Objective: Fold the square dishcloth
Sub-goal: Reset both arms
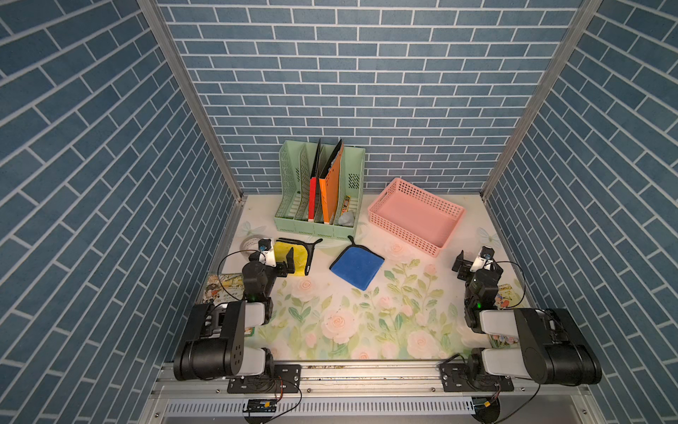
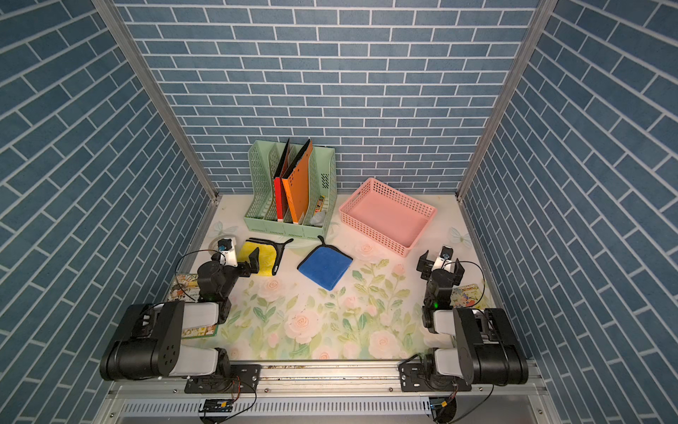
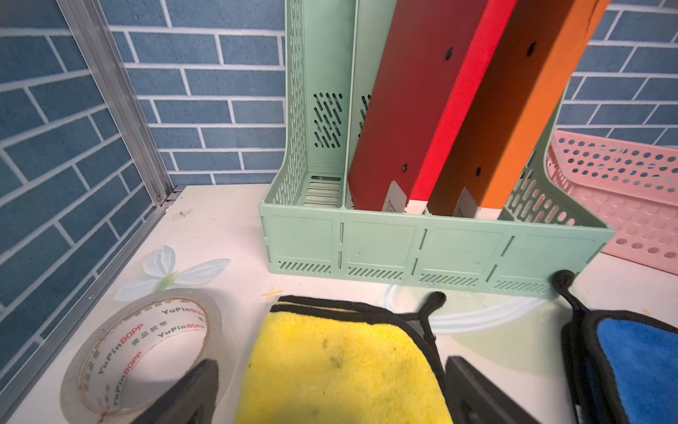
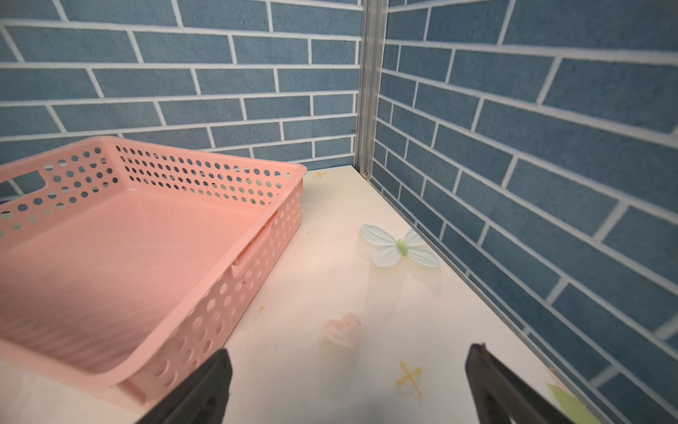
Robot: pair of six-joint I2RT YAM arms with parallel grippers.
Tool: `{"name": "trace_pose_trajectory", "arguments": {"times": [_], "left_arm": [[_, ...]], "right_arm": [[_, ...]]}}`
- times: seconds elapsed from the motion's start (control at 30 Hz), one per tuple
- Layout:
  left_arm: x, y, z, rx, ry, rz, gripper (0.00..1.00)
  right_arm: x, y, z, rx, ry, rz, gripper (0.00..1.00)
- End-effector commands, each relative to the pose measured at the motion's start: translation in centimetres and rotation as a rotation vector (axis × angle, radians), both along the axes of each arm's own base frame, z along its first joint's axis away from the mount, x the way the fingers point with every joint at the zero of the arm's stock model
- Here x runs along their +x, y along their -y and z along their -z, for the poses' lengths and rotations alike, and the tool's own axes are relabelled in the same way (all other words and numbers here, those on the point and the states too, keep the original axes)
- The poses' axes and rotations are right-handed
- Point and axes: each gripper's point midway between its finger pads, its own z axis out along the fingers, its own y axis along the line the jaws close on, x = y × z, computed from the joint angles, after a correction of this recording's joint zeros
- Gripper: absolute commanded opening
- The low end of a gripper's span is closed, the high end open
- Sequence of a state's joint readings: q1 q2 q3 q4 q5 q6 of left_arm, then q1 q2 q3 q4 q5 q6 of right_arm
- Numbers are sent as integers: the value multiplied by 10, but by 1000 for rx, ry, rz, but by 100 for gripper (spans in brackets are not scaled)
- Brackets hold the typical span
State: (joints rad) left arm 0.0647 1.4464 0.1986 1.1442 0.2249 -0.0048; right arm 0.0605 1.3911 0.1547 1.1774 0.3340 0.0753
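Observation:
Two dishcloths with black trim and a hanging loop lie on the flowered table. The blue one (image 1: pixel 357 266) (image 2: pixel 324 266) (image 3: pixel 638 359) sits mid-table as a small square with stacked edges. The yellow one (image 1: pixel 301 258) (image 2: pixel 266 257) (image 3: pixel 337 367) lies to its left, also doubled over. My left gripper (image 1: pixel 277 257) (image 2: pixel 238 257) (image 3: pixel 332 367) hovers open over the yellow cloth, a finger on each side of it, gripping nothing. My right gripper (image 1: pixel 477 262) (image 2: pixel 440 264) (image 4: pixel 348 352) stands open and empty over bare table at the right, far from both cloths.
A green file rack (image 1: pixel 319 227) (image 3: pixel 440 249) with red and orange folders stands behind the cloths. A pink basket (image 1: pixel 414 235) (image 4: pixel 183 330) sits back right, beside my right gripper. A tape roll (image 3: pixel 139 352) (image 1: pixel 251 244) lies by my left finger. Picture cards (image 1: pixel 223 288) lie near both arms.

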Motion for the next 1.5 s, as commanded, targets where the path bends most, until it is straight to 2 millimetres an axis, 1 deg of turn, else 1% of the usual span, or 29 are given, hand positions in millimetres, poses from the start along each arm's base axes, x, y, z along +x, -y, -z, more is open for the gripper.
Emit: {"name": "trace_pose_trajectory", "arguments": {"times": [0.0, 0.07, 0.1, 0.13, 0.17, 0.2, 0.23, 0.27, 0.3, 0.33, 0.37, 0.43, 0.47, 0.5, 0.53, 0.57, 0.6, 0.63, 0.7, 1.47], "left_arm": [[-4, 2, -25, 0, 161, 4, 100], [-8, 1, -21, 10, 150, -7, 100], [-11, 1, -27, 5, 177, -12, 100], [-13, -1, -26, 11, 175, -20, 100], [-16, -3, -26, 9, 181, -39, 100], [-21, -7, -32, -1, 214, -63, 100], [-26, -10, -33, -5, 224, -82, 100], [-32, -10, -35, -7, 240, -84, 100], [-40, -11, -39, -12, 274, -89, 100], [-50, -11, -43, -13, 304, -92, 100], [-54, -11, -47, -11, 325, -94, 100], [-46, -13, -44, -19, 305, -105, 100], [-41, -13, -44, -24, 296, -107, 100], [-32, -14, -35, -21, 246, -105, 100], [-20, -13, -26, -17, 186, -100, 100], [-3, -14, -23, -15, 148, -97, 100], [7, -14, -17, 1, 102, -119, 100], [9, -8, -16, 31, 91, -117, 100], [8, -5, -15, 39, 92, -108, 100], [8, -6, -17, 41, 97, -114, 100]], "right_arm": [[14, -16, -15, -23, 64, -97, 100], [17, -25, -12, -42, 56, -157, 100], [16, -30, -11, -47, 61, -185, 100], [13, -35, -15, -56, 87, -214, 100], [9, -40, -17, -70, 116, -248, 100], [3, -46, -16, -84, 125, -285, 100], [-2, -52, -17, -96, 129, -318, 100], [-7, -57, -23, -110, 164, -348, 100], [-12, -62, -23, -120, 174, -378, 100], [-17, -64, -24, -130, 182, -391, 100], [-20, -64, -25, -132, 197, -394, 100], [-13, -58, -18, -118, 154, -360, 100], [-2, -53, -16, -107, 131, -326, 100], [11, -46, -2, -87, 51, -281, 100], [25, -43, 1, -65, 12, -263, 100], [25, -45, -3, -70, 29, -278, 100], [27, -47, 0, -70, 13, -288, 100], [28, -47, 0, -68, 13, -292, 100], [28, -47, -1, -68, 15, -293, 100], [26, -47, -1, -72, 18, -293, 100]]}}
